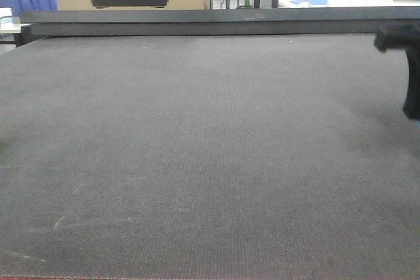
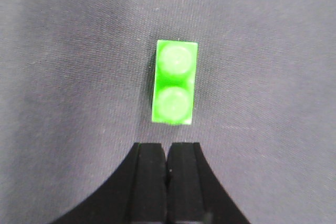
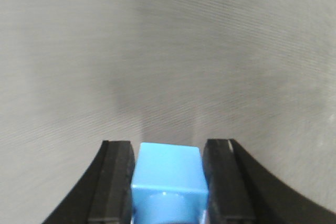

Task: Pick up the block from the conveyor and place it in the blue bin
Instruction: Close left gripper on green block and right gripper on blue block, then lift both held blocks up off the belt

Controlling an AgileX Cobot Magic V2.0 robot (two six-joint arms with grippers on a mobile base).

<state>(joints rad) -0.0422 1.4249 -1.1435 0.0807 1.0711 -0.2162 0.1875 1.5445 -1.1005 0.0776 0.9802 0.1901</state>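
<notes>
Right gripper [image 3: 169,149] clamped on blue block [image 3: 168,174]. Left gripper [image 2: 167,149] jaws together, green block [image 2: 175,82] just ahead, long axis pointing away from jaws.

No legible text anywhere.

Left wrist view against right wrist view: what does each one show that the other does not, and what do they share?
Only the left wrist view shows a green two-stud block lying free on the conveyor belt, just ahead of the left fingers, which are shut and empty. Only the right wrist view shows a blue block clamped between the right fingers. Both show the grey woven belt and black fingers at the bottom edge.
</notes>
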